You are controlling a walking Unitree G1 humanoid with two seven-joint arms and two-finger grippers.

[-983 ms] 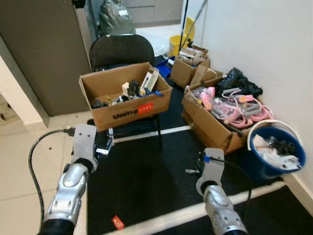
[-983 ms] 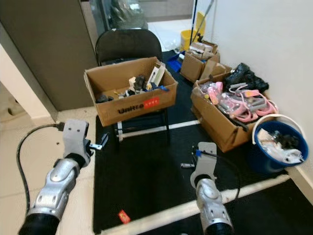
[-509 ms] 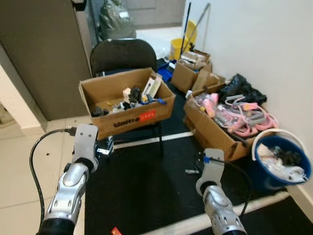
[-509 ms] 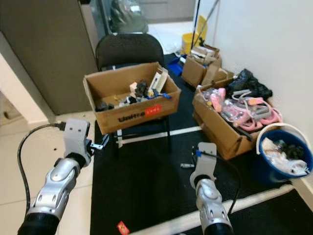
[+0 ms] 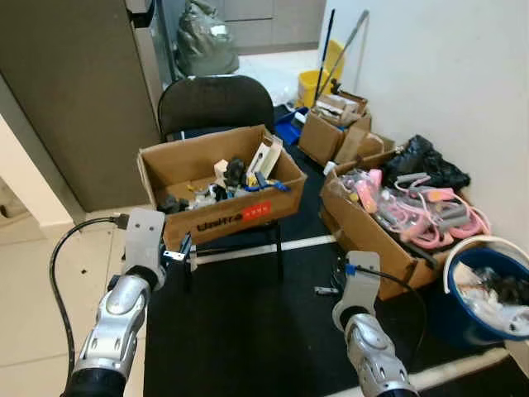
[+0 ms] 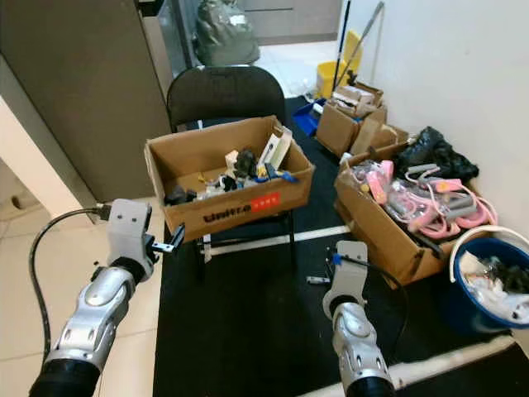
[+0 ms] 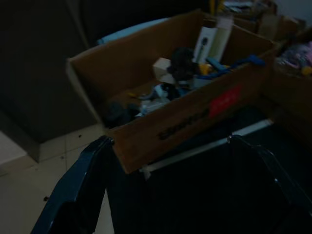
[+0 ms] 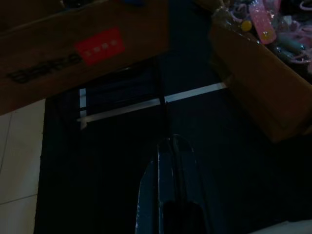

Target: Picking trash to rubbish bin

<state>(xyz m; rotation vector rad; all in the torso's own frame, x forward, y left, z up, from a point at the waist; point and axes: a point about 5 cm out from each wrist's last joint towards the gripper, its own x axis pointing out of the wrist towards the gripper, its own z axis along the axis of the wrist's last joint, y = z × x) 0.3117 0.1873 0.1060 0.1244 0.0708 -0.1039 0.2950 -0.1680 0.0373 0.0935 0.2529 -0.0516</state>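
We have raised and swung our view since a second ago: the whole scene has slid down and to the right, and the small red scrap that lay on the black mat near our feet has dropped out of sight below. That is our camera moving, not the things, and it suggests we are scanning for trash rather than reaching yet.

Ahead stands a black folding chair carrying an open cardboard box of odds and ends, its long side running left to right and angled slightly away on the right. To the right, a second box of pink items sits on the mat against the white wall. Beyond it, at the far right, is the blue bucket, upright and mouth up, already part full of white and dark rubbish; we judge it the bin.

Our left gripper hovers low beside the chair box, fingers spread wide and holding nothing. Our right gripper hangs over the mat between the boxes, fingers pressed together, empty. The tiny pale piece at its front is part of the gripper itself.
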